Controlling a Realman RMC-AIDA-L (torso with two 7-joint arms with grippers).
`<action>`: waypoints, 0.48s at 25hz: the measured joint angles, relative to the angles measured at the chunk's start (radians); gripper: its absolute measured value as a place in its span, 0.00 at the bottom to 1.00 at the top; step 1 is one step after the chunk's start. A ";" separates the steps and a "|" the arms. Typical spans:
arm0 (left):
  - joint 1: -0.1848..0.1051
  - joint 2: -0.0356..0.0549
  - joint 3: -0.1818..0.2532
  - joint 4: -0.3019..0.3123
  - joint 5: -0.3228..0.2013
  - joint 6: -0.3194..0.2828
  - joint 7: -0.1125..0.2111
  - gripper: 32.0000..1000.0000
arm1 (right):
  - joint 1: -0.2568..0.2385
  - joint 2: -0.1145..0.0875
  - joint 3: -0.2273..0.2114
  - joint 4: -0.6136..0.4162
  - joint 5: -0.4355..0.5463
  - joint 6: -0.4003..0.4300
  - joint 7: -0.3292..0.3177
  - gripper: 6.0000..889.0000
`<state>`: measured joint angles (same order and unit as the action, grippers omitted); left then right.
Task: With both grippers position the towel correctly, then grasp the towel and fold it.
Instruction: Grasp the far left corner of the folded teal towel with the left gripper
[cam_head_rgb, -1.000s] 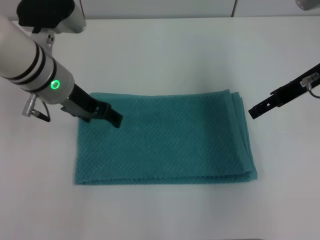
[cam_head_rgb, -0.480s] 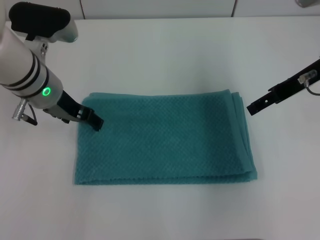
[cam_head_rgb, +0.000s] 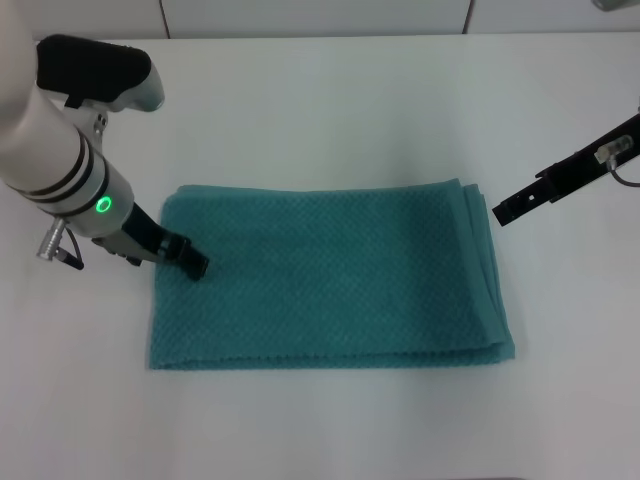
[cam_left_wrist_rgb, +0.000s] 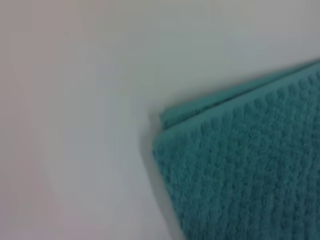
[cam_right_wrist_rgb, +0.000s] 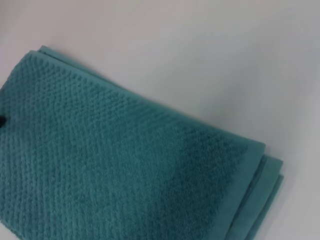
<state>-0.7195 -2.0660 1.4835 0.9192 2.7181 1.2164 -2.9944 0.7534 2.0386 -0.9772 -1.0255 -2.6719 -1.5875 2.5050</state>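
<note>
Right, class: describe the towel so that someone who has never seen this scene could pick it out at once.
Start from the white table; the towel lies flat at its middle, between the left gripper at one end and the right gripper beside the other. It is the only coloured thing there: teal, waffle-textured, with layered edges.

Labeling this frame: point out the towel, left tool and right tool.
towel (cam_head_rgb: 330, 275), head view, middle of its top layer.
left tool (cam_head_rgb: 196, 266), head view, black tip over the towel's left edge.
right tool (cam_head_rgb: 503, 212), head view, black tip beside the towel.
</note>
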 joint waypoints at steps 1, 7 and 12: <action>-0.003 0.0000 0.000 -0.009 0.000 -0.008 0.000 0.85 | 0.000 0.000 0.000 0.000 0.000 0.000 0.000 0.97; -0.001 -0.0003 0.015 -0.017 0.003 -0.036 0.000 0.85 | 0.000 0.000 0.000 0.001 0.001 0.000 0.000 0.97; -0.003 -0.0003 0.015 -0.041 0.005 -0.054 0.000 0.85 | 0.000 0.000 0.000 0.005 0.001 0.000 0.000 0.97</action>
<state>-0.7225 -2.0663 1.4987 0.8787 2.7234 1.1626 -2.9943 0.7531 2.0386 -0.9771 -1.0208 -2.6707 -1.5876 2.5049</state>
